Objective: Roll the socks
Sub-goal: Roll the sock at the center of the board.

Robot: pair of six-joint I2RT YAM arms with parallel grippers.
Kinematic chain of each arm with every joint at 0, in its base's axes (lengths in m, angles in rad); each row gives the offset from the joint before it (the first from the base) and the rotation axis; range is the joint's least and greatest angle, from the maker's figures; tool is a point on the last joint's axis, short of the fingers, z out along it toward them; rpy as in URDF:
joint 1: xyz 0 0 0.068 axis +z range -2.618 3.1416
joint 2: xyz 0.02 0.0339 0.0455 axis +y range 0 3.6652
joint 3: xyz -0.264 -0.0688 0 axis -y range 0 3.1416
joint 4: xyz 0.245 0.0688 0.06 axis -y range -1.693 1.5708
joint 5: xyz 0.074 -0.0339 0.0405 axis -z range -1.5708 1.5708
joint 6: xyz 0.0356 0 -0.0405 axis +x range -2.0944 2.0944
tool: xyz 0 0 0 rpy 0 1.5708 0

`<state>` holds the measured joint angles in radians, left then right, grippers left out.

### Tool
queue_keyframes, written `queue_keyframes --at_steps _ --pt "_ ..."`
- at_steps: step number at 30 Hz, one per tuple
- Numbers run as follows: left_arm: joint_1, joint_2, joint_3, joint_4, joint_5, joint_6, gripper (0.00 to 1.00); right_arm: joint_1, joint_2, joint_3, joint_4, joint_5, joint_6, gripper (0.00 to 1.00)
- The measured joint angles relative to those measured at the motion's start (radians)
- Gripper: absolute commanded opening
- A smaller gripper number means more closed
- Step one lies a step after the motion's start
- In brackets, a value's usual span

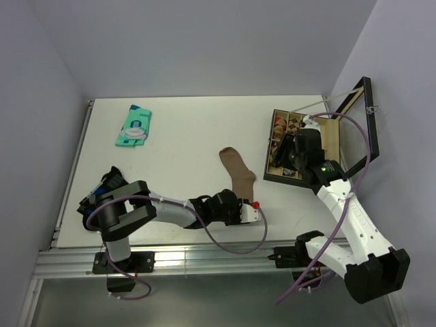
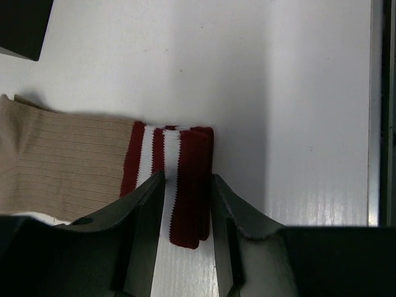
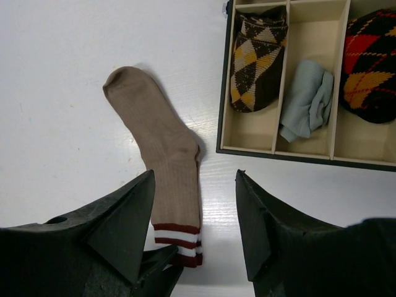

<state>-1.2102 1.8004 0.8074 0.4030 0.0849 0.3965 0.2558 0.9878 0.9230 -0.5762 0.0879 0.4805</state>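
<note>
**Tan sock about to be held at the cuff, ready for rolling**

The white table (image 1: 177,122) carries everything. A compartmented box (image 3: 278,154) is set at its right side, and a teal packet (image 1: 134,126) lies well apart at the far left. The tan sock (image 1: 238,170) is laid flat near the middle of the table, toe towards the far side and cuff towards the arms. The black argyle sock (image 3: 371,62) is seen bundled in a compartment of the box. A brown argyle sock (image 3: 257,62) and a pale blue one (image 3: 306,99) fill the compartments beside it.

The maroon, white-striped cuff (image 2: 192,148) appears doubled over once at its end. The left gripper (image 2: 185,179) is closing on that doubled end, with a finger on each side. The right gripper (image 3: 193,174) is held above the box with its jaws parted, and nothing is between them.

The sock is judged light, soft and limp, so no shape will be kept unless it is held. The ribbed knit should give the pads fair purchase. The doubled cuff is thought the best place to hold it, being the thickest part. A loose roll is likely to spring open once it is let go.
</note>
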Motion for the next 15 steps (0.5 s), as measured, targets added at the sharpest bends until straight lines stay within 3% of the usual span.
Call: queue_keyframes --at_steps 3,15 --pt "0.003 0.010 0.011 -0.006 0.019 -0.002 0.36 0.000 0.000 0.000 0.000 0.000 -0.002 0.62" --pt "0.041 0.031 0.078 -0.111 0.130 -0.008 0.03 0.003 0.009 0.000 0.000 -0.001 -0.006 0.62"
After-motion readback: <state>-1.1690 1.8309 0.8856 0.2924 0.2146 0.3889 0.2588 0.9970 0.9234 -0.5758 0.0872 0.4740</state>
